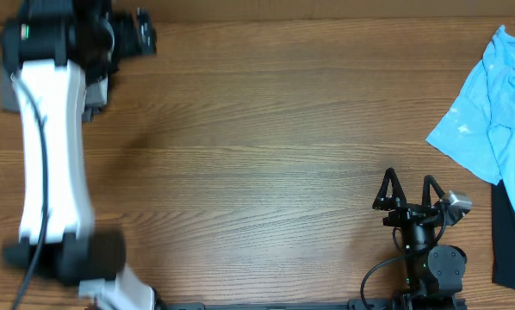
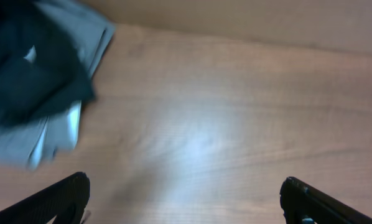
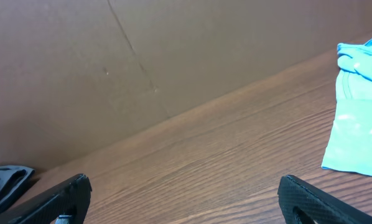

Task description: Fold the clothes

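The left gripper (image 2: pixel 183 196) stood wide open with nothing between its fingers, over bare table (image 2: pixel 236 124) at the far left corner. The black T-shirt (image 2: pixel 30 68) lay crumpled on top of the grey garment (image 2: pixel 55 134). Both were ahead of that gripper and off to its left, clear of both fingers. From overhead the left arm hid most of this pile, and only grey edges showed beside it.

The right gripper (image 1: pixel 408 179) was likewise spread open and empty, over the near right part of the table. The light-blue shirt (image 1: pixel 490 112) lay rumpled at the right edge, ahead of that gripper and to its right, well apart from it. A dark cloth (image 1: pixel 505 245) lay against the blue shirt at the same edge. It was possibly another black garment, but too little of it showed to tell.
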